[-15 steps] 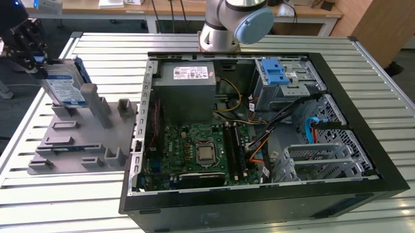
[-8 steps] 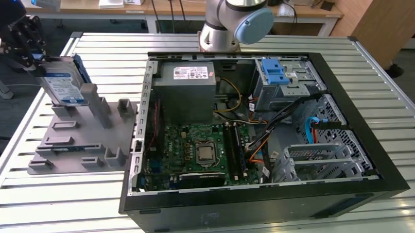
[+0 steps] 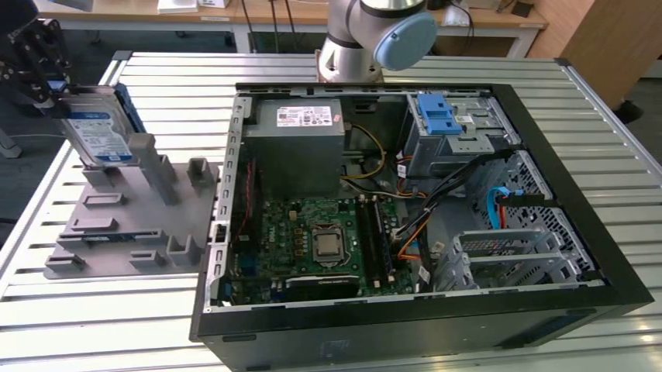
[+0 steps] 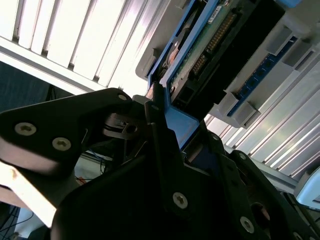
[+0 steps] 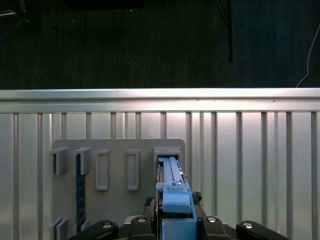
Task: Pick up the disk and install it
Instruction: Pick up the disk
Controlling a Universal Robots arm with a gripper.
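The disk (image 3: 101, 133), silver with a blue-and-white label and blue side rails, stands on edge at the far end of the grey holder fixture (image 3: 135, 232), at the exterior view's left. My black gripper (image 3: 57, 97) is at the disk's upper end and shut on it. In the first wrist view the disk (image 5: 172, 187) runs edge-on from my gripper (image 5: 175, 222) down to a slot in the fixture (image 5: 117, 150); I cannot tell whether it still sits in the slot. The second wrist view shows the blue rail and circuit board of the disk (image 4: 200, 55) held between my fingers (image 4: 160, 130).
An open computer case (image 3: 579, 232) lies to the exterior view's right of the fixture. Inside are a grey power-supply box (image 3: 300, 128), a motherboard (image 3: 310, 240), cables and a metal drive cage with a blue latch (image 3: 443, 122). The arm's base (image 3: 373, 39) stands behind the case on the slatted table (image 3: 104, 310).
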